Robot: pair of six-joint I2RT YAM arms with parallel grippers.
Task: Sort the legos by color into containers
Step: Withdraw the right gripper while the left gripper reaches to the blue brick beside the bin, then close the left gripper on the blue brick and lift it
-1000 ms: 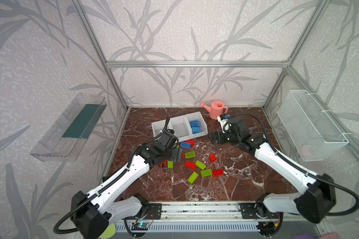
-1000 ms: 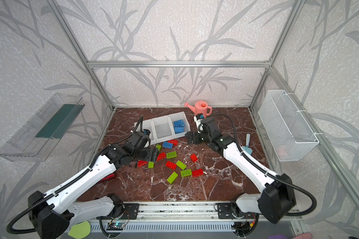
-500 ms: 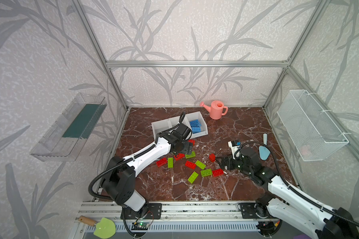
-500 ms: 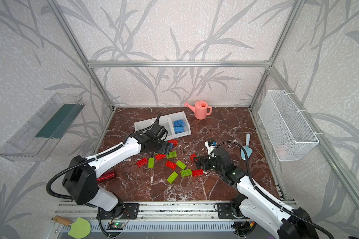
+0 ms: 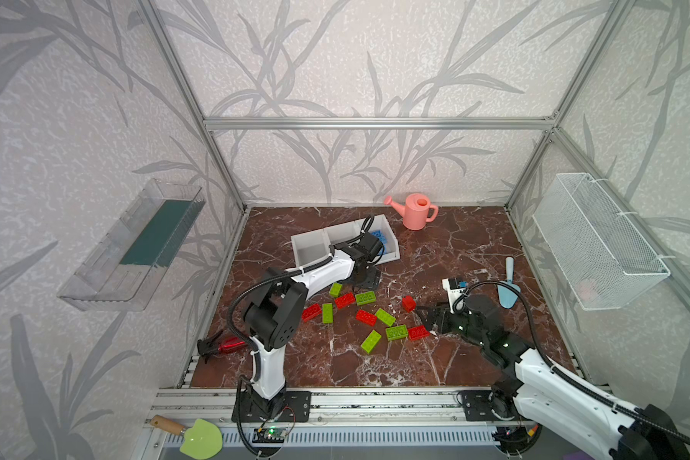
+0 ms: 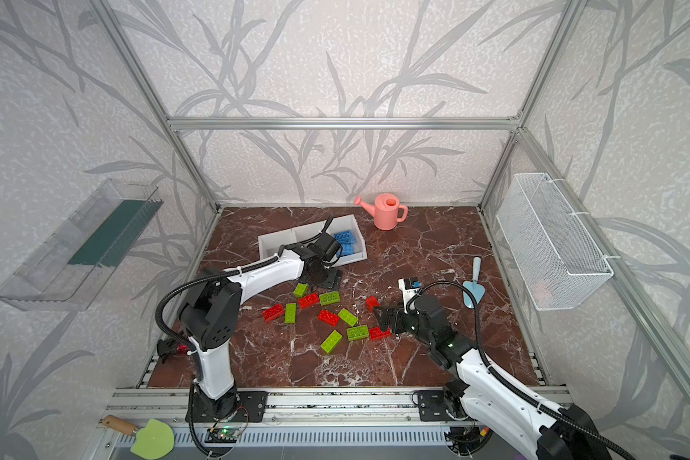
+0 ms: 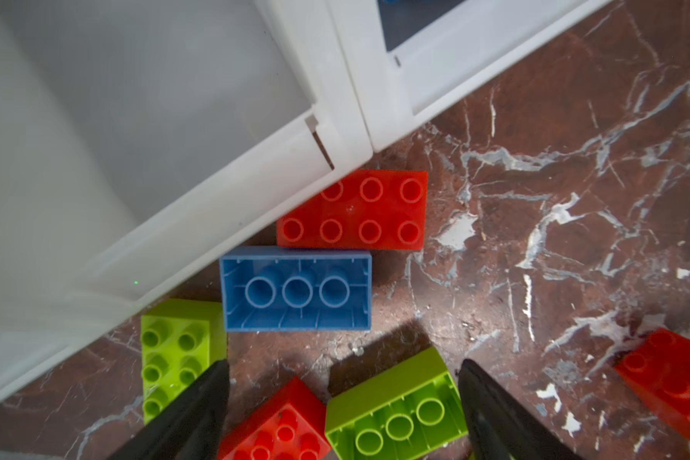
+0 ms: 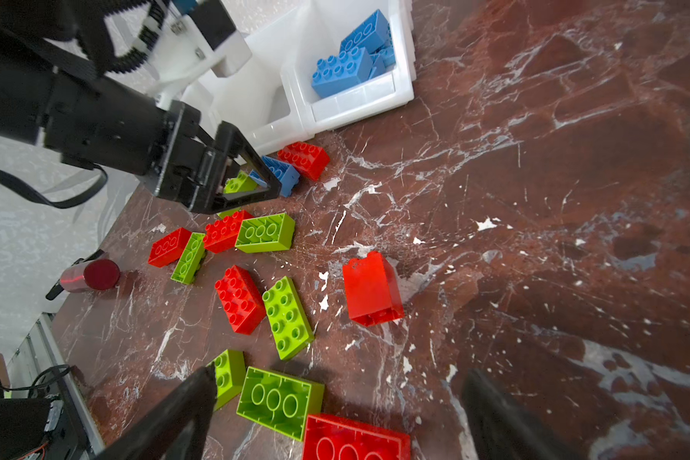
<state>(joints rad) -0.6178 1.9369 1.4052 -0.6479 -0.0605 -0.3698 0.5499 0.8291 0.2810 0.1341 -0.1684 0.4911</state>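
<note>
Red and lime green legos (image 5: 367,316) lie scattered mid-floor in both top views. The white containers (image 5: 315,247) stand behind them, and the rightmost one holds blue legos (image 8: 347,59). My left gripper (image 7: 342,364) hangs open in front of the containers, over an upturned green brick (image 7: 395,410) and a red brick (image 7: 275,426). An upturned blue brick (image 7: 295,288) lies just beyond them, by the bin's lip. My right gripper (image 8: 337,374) is open low over the floor, with an upturned red brick (image 8: 355,438) between its fingers but not gripped.
A pink watering can (image 5: 415,211) stands at the back. A blue trowel (image 5: 508,286) lies right of my right arm. A red-handled tool (image 5: 224,346) lies at the front left. A wire basket (image 5: 598,247) and a clear tray (image 5: 136,247) hang on the side walls.
My right gripper has drawn back from beside the containers to the front bricks. My left gripper has moved right, along the front of the containers.
</note>
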